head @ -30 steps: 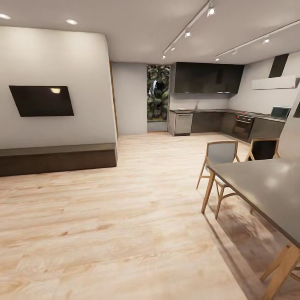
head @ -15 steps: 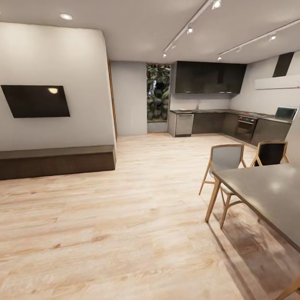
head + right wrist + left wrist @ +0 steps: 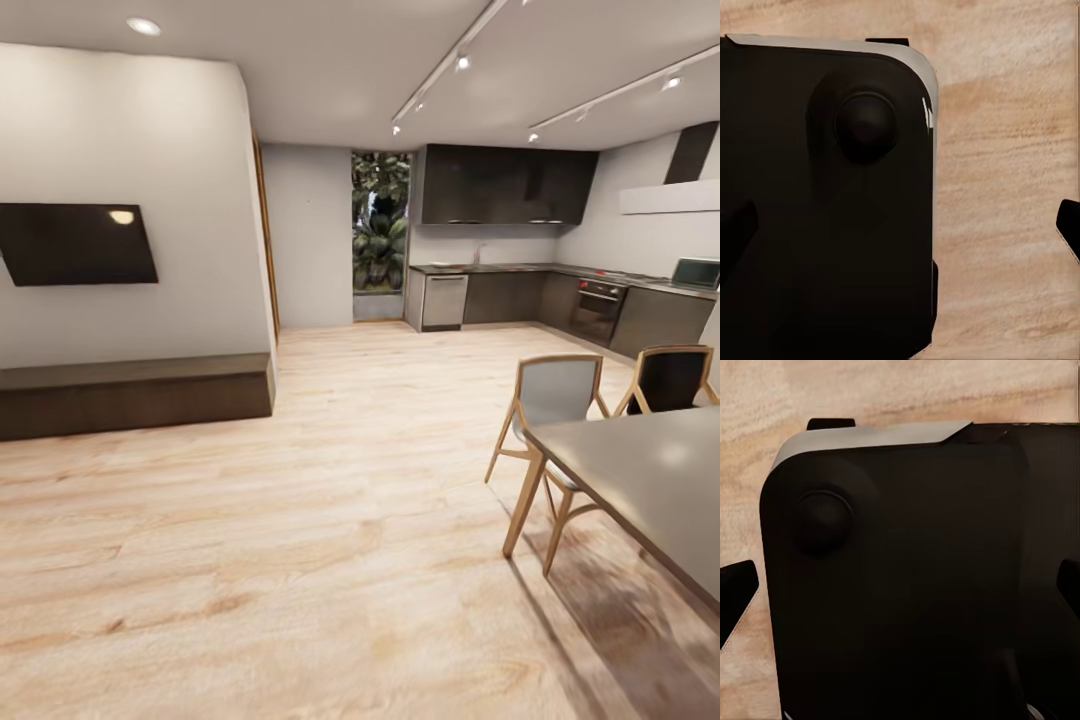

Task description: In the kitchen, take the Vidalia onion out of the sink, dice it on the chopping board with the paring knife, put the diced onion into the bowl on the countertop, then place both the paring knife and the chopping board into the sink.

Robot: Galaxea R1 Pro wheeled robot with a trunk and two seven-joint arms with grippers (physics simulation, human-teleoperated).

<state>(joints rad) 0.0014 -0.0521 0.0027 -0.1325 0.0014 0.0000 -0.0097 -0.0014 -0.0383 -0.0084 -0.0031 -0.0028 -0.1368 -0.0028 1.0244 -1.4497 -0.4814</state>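
The robot is in transit — the kitchen (image 3: pixel 520 250) lies far across the wood floor (image 3: pixel 300 520), its counter (image 3: pixel 500 267) too distant to make out sink, board, knife or bowl. The step in hand is the approach. Next: drive forward, skirting the dining table (image 3: pixel 650 480) and 2 chairs (image 3: pixel 555 400). Each wrist view looks down past the robot's dark body at the floor; whether either tool is clenched or released, I cannot tell.
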